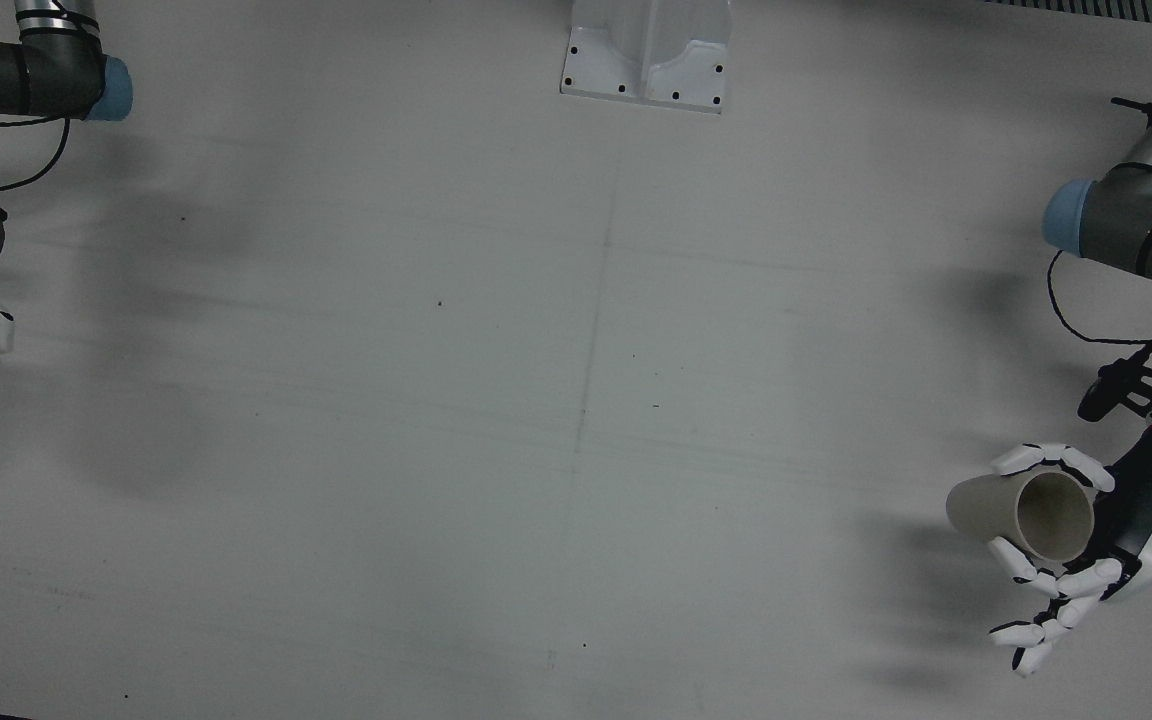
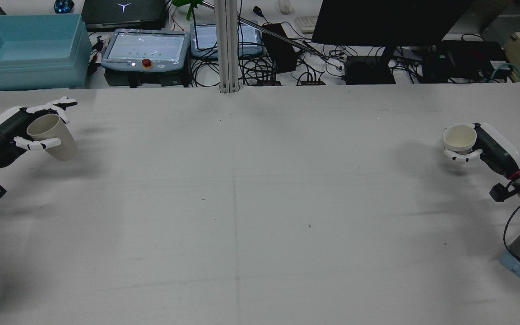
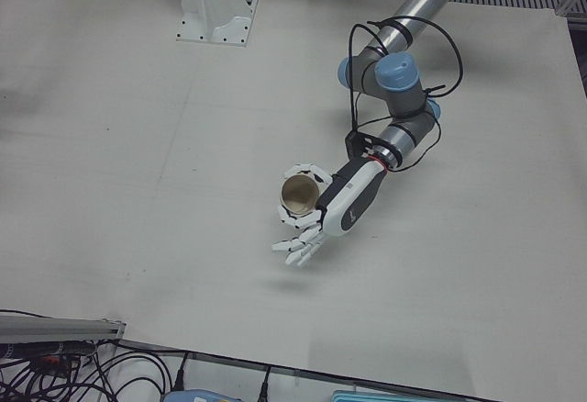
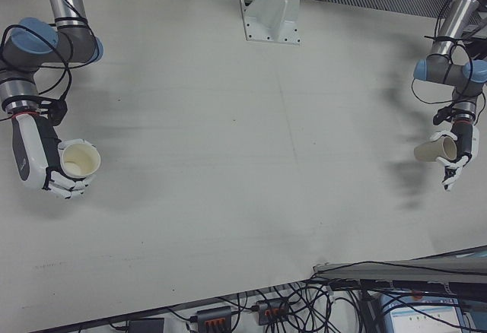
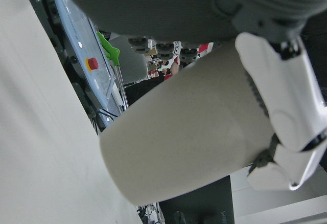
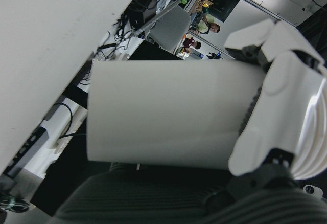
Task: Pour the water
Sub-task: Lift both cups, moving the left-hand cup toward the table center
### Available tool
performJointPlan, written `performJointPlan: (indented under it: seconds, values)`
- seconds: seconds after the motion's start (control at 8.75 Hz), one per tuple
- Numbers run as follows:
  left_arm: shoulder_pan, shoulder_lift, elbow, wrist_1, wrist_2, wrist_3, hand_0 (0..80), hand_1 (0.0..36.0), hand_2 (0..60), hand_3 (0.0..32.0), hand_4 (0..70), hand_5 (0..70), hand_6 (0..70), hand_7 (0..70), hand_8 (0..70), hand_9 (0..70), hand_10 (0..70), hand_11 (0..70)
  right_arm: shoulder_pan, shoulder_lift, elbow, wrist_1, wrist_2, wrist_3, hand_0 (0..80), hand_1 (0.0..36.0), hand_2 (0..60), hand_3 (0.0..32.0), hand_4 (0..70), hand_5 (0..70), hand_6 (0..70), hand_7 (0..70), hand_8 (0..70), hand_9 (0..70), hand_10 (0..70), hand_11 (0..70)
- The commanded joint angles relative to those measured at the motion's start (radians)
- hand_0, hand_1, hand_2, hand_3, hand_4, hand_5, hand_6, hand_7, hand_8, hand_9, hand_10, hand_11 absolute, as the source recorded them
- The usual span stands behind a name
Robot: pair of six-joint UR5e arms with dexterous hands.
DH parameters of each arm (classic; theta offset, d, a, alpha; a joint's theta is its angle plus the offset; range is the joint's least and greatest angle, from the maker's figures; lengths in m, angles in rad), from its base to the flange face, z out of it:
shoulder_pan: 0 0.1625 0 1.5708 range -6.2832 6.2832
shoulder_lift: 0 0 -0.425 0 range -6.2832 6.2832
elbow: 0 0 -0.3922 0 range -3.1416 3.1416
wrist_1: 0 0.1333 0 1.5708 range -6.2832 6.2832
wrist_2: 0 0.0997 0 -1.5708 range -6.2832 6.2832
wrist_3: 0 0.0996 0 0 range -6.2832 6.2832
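My left hand [image 1: 1136, 515] is shut on a beige paper cup [image 1: 1021, 510], held above the table and tilted, at the table's left side. In the rear view the hand [image 2: 2, 137] holds the cup [image 2: 54, 135] with its mouth up and leaning. It also shows in the left-front view [image 3: 344, 202] with the cup [image 3: 299, 195]. My right hand [image 2: 490, 146] is shut on a white cup [image 2: 459, 137], held upright at the table's right side. The right-front view shows the right hand [image 4: 34, 158] and the white cup [image 4: 80, 160]. Whether either cup holds water cannot be told.
The white table [image 1: 576, 400] lies between the two hands. A pedestal base plate [image 1: 646, 60] stands at the robot's side. Beyond the table's far edge are a blue bin [image 2: 25, 45], a pendant [image 2: 145, 47], cables and a post [image 2: 227, 45].
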Motion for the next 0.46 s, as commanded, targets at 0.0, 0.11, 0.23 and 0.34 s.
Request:
performJointPlan:
  seconds: [0.0, 0.11, 0.23, 0.34]
  values:
    - [0.002, -0.128, -0.202, 0.315, 0.008, -0.006, 39.2, 36.0, 60.0, 0.0, 36.1, 70.0, 8.5, 21.8, 3.6, 7.3, 2.5, 4.9, 0.131, 0.127, 0.365, -0.442, -0.009, 0.046, 51.8, 32.1, 60.0, 0.0, 48.8, 70.0, 52.1, 70.0, 51.3, 70.0, 46.1, 65.9]
    - [0.016, -0.216, -0.235, 0.416, 0.022, 0.049, 39.4, 36.0, 60.0, 0.0, 33.3, 70.0, 7.2, 19.8, 2.6, 5.9, 2.3, 4.7, 0.133, 0.177, 0.365, -0.448, -0.011, 0.046, 52.9, 33.7, 60.0, 0.0, 57.4, 70.0, 55.0, 70.0, 51.7, 70.0, 45.4, 64.8]
    - [0.016, -0.232, -0.287, 0.452, 0.028, 0.167, 39.3, 36.0, 60.0, 0.0, 31.0, 70.0, 6.3, 18.5, 2.0, 5.2, 2.1, 4.6, 0.134, 0.209, 0.367, -0.468, -0.013, 0.046, 53.2, 34.4, 60.0, 0.0, 59.5, 70.0, 56.3, 70.0, 52.2, 70.0, 45.6, 65.2]
    - [0.036, -0.236, -0.332, 0.459, 0.028, 0.286, 40.1, 36.0, 60.0, 0.0, 29.0, 70.0, 5.5, 17.2, 1.5, 4.4, 2.1, 4.7, 0.139, 0.237, 0.396, -0.497, -0.017, 0.046, 53.9, 35.3, 60.0, 0.0, 60.7, 70.0, 56.6, 70.0, 51.4, 70.0, 45.5, 65.0]
